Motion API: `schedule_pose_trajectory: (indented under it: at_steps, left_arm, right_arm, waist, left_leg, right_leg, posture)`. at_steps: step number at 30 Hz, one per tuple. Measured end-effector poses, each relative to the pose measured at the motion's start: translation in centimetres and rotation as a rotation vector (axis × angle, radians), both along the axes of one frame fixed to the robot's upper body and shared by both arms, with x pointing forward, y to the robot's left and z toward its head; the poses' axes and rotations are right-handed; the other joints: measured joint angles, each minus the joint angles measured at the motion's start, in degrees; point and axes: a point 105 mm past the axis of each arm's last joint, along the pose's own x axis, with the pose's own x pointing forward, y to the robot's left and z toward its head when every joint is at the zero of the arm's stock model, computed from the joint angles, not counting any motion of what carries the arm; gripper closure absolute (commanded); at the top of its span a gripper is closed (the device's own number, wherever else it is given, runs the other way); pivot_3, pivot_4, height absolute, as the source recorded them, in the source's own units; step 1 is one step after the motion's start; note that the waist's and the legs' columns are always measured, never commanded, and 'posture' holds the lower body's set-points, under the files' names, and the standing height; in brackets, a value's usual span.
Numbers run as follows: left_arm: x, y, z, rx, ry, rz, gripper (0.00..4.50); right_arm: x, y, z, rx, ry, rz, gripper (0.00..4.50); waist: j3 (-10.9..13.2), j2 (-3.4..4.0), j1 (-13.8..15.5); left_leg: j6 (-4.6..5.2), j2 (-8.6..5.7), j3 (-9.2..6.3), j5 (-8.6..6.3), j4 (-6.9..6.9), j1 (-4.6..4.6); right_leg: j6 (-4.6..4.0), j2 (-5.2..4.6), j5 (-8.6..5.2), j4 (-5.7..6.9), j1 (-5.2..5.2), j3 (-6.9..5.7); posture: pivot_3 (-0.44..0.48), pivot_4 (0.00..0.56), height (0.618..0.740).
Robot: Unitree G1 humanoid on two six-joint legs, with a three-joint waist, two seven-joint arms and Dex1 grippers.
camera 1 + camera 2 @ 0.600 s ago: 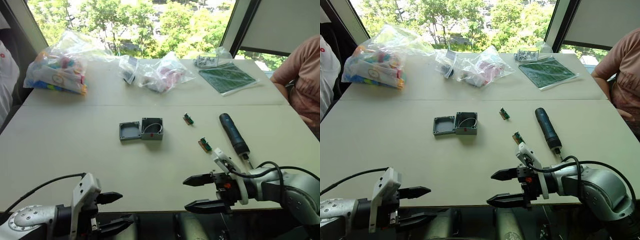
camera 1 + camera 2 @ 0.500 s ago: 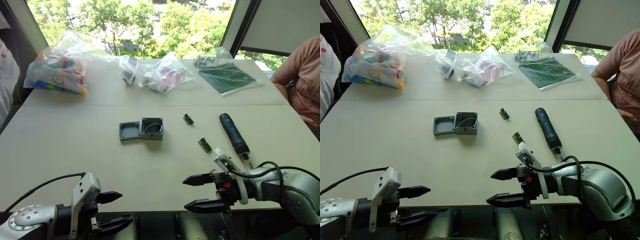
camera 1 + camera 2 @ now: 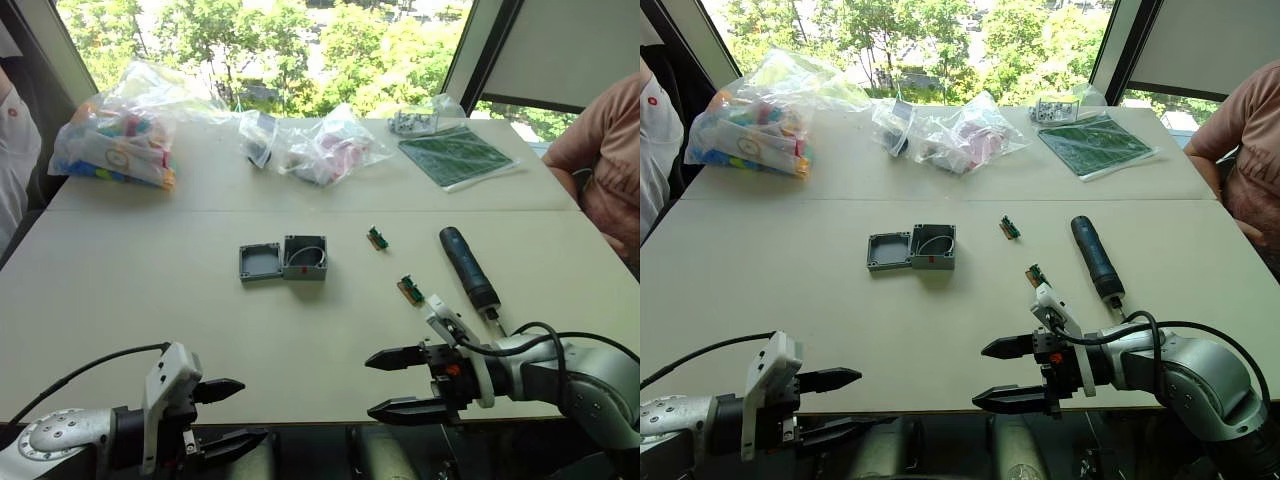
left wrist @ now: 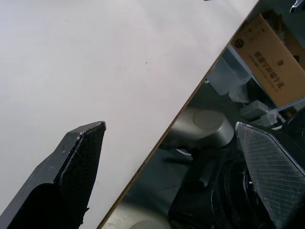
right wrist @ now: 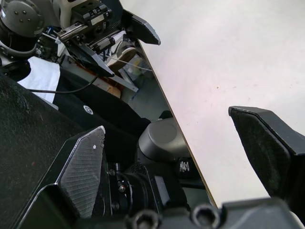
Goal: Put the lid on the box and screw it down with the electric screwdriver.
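The grey box (image 3: 305,257), with a red mark on its near side, sits mid-table. The shallow grey lid (image 3: 260,262) lies right beside it, on its left, inner face up. The dark electric screwdriver (image 3: 468,269) lies to the right of them, tip pointing toward the near edge. My right gripper (image 3: 384,384) hangs open over the table's near edge, below the screwdriver, holding nothing. My left gripper (image 3: 238,412) is open at the near edge on the left, also empty. In the right wrist view, the left gripper (image 5: 124,43) shows across the table edge.
Two small green components (image 3: 377,238) (image 3: 410,290) lie between box and screwdriver. Plastic bags of parts (image 3: 115,130) (image 3: 325,145) and a green circuit board (image 3: 455,155) sit at the far side. A person's arm (image 3: 600,150) rests at the right edge; another person's sleeve (image 3: 12,150) at the left.
Nothing on the table has moved. My left gripper has shifted very slightly sideways at the table's edge; the right one holds still.
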Motion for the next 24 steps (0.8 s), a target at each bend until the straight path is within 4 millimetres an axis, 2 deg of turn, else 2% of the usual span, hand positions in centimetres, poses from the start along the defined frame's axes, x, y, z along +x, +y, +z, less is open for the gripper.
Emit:
schedule_pose_trajectory:
  at_steps: [4,6,8,11,14,16,17,20,24]
  left_arm:
    - [0.6,0.2,0.1,0.014,-0.021,0.013,0.0]
    - [1.4,0.5,0.3,0.027,-0.027,0.031,0.0]
    - [2.8,0.9,1.3,0.03,-0.053,0.037,0.0]
    - [5.9,1.7,4.8,0.047,-0.143,0.027,0.0]
    - [9.7,1.7,10.6,0.071,-0.301,-0.031,0.0]
    - [11.2,1.1,12.8,0.111,-0.366,-0.084,0.0]
    - [12.1,0.5,13.3,0.143,-0.38,-0.128,0.0]
    - [14.7,-1.7,13.2,0.235,-0.418,-0.275,0.0]
    - [17.4,-4.3,11.0,0.348,-0.469,-0.479,0.0]
  right_arm:
    - [1.0,0.0,0.3,0.008,-0.037,-0.026,0.0]
    - [1.7,0.1,0.6,0.006,-0.056,-0.045,0.0]
    - [2.7,0.1,1.5,0.004,-0.066,-0.068,0.0]
    - [4.3,0.1,3.8,0.009,-0.064,-0.115,0.0]
    - [5.7,0.8,7.3,0.106,-0.165,-0.149,0.0]
    - [6.1,1.3,8.6,0.14,-0.227,-0.161,0.0]
    - [6.4,1.5,8.8,0.143,-0.252,-0.177,0.0]
    - [7.0,1.8,8.4,0.087,-0.314,-0.21,0.0]
    - [7.3,2.2,6.3,-0.01,-0.357,-0.244,0.0]
  waist:
    - [0.0,0.0,-0.01]
    - [0.0,0.0,0.03]
    - [0.0,-0.01,0.11]
    - [0.02,-0.02,0.34]
    - [0.05,-0.1,0.69]
    - [0.03,-0.07,0.85]
    - [0.03,-0.06,0.97]
    - [0.02,-0.04,1.8]
    - [0.02,-0.03,1.72]
  left_leg:
    - [0.0,0.0,0.0,0.0,0.0,0.0]
    - [0.0,0.0,-0.01,0.0,0.01,0.01]
    - [0.0,0.0,-0.05,0.0,0.09,0.02]
    - [0.0,0.0,-0.08,0.0,0.12,0.03]
    - [0.01,-0.01,-0.14,0.01,0.13,-0.06]
    - [0.01,-0.04,-0.13,0.01,0.08,-0.05]
    - [0.01,-0.05,-0.12,0.0,0.07,-0.04]
    - [0.01,-0.08,-0.16,0.01,0.05,-0.06]
    - [0.02,-0.07,-0.16,0.02,0.23,-0.15]
  right_leg:
    - [0.0,0.01,0.0,0.01,0.0,0.0]
    - [0.0,0.01,0.0,0.06,0.0,0.0]
    - [0.0,0.01,0.0,0.16,0.0,-0.02]
    - [0.03,0.03,-0.02,0.28,-0.01,-0.04]
    - [0.1,0.12,-0.06,0.37,-0.08,-0.07]
    - [0.22,0.12,-0.12,0.39,-0.03,-0.05]
    - [0.26,0.11,-0.14,0.42,-0.04,-0.05]
    - [0.27,0.16,-0.14,0.54,-0.08,-0.06]
    - [0.25,0.17,-0.14,0.57,-0.11,-0.05]
  posture:
    - [0.0,0.15,0.74]
    - [0.0,0.15,0.74]
    - [0.0,0.15,0.74]
    - [0.0,0.15,0.74]
    - [0.0,0.15,0.74]
    - [0.0,0.15,0.74]
    - [0.0,0.15,0.74]
    - [0.0,0.15,0.74]
    - [0.0,0.15,0.74]
